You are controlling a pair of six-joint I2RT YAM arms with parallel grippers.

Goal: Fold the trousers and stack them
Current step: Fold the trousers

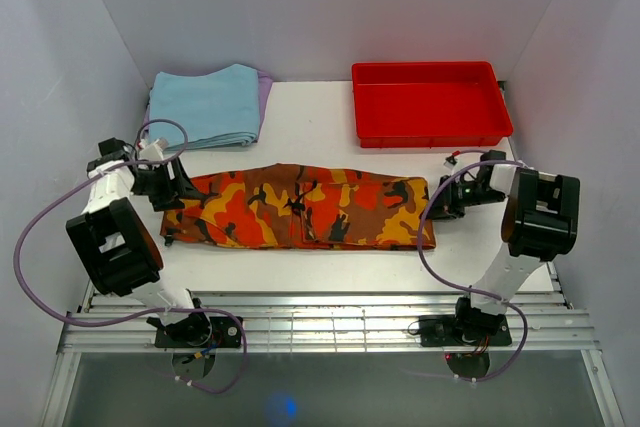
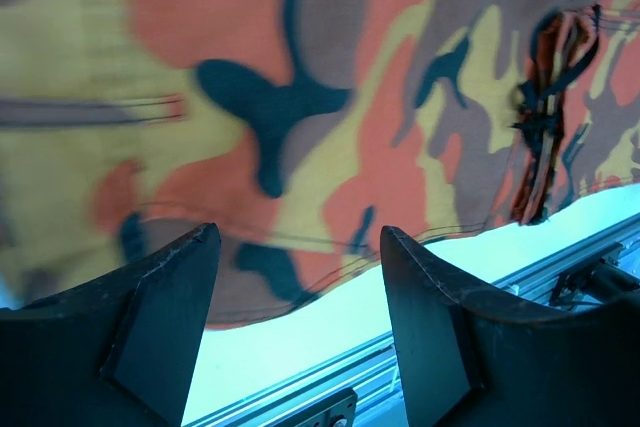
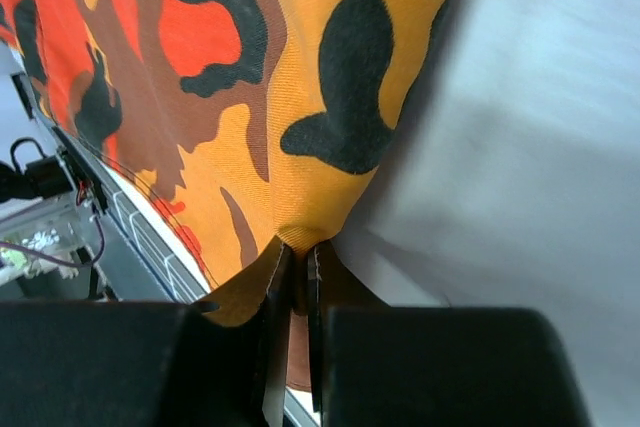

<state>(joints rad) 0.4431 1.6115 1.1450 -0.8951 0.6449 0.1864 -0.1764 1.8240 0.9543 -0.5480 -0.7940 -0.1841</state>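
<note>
The camouflage trousers (image 1: 300, 207) lie folded lengthwise in a long band across the middle of the table. My left gripper (image 1: 172, 190) is at their left end, open, with the cloth (image 2: 300, 97) just beyond its fingers (image 2: 430, 297) and nothing between them. My right gripper (image 1: 440, 202) is at their right end. In the right wrist view it (image 3: 298, 257) is shut on a pinch of the orange cloth (image 3: 290, 97), which rises in a peak at the fingertips.
A plain light blue folded cloth (image 1: 207, 105) lies at the back left. A red plastic tray (image 1: 430, 103) stands at the back right. A metal rail (image 1: 320, 322) runs along the table's near edge. White walls enclose the sides and back.
</note>
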